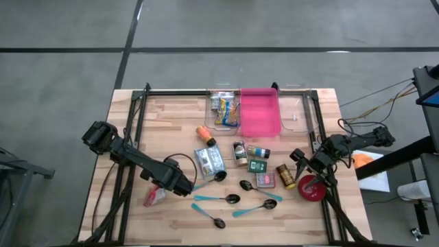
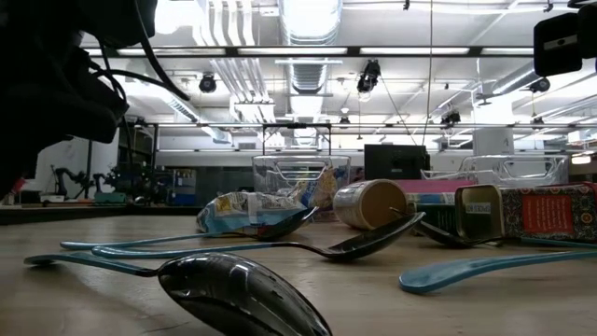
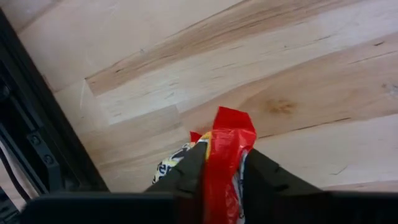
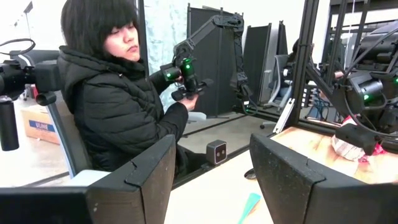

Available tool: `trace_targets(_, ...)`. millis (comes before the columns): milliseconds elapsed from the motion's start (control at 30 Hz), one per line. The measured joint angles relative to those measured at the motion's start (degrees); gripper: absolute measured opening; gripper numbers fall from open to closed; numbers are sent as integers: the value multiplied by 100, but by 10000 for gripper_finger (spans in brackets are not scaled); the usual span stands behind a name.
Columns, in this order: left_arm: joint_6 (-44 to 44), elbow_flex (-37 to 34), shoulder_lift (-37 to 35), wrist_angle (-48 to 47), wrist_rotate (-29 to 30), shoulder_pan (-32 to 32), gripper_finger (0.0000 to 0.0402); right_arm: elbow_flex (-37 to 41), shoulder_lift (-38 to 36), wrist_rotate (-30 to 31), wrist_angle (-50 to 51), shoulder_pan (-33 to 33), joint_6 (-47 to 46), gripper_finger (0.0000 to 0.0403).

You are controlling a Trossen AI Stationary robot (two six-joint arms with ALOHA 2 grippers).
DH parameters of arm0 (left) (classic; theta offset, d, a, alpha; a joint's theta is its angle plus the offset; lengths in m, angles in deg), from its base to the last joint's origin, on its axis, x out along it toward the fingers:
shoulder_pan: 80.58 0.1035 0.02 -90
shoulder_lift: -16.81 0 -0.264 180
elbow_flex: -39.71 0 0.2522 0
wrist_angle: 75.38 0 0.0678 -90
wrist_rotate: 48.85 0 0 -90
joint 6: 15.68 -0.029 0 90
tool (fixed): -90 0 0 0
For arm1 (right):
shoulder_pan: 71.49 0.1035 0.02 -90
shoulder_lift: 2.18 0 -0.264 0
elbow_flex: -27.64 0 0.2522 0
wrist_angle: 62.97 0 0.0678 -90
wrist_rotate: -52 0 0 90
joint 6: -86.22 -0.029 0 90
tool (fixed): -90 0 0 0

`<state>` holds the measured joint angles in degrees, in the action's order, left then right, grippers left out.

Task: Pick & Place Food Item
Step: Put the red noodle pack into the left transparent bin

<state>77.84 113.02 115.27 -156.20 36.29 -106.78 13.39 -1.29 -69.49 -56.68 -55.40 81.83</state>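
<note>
A red snack packet (image 1: 153, 197) with a white printed part lies at the near left of the wooden table (image 1: 171, 116). My left gripper (image 1: 159, 192) points steeply down over it and is shut on it; in the left wrist view the packet (image 3: 225, 149) stands up between the two dark fingers. My right gripper (image 1: 300, 160) waits at the table's right side, level and open, with nothing between its fingers (image 4: 152, 177). My left gripper pinches the red packet's crumpled end (image 3: 222, 163) between its two fingers (image 3: 186, 174), coming from above and pointing down. The red film bunches up and sticks out past the fingertips. Whether the packet's lower part rests on the table is hidden by the gripper.
A pink tray (image 1: 259, 113) and a clear bin of snacks (image 1: 225, 110) stand at the far middle. Cans, tins, a foil bag (image 1: 209, 163) and several teal-handled spoons (image 1: 219, 199) crowd the middle. A red bowl (image 1: 312, 189) lies near right. A person sits off the table's near side.
</note>
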Motion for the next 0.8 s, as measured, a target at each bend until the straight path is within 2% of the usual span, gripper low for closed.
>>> trace_targets(200,91,0,0,0,20,0,7,0,2,2,0,-2,-5,206)
trace_targets(800,93,210,-4,-220,186,4,2,0,0,2,0,-1,3,206)
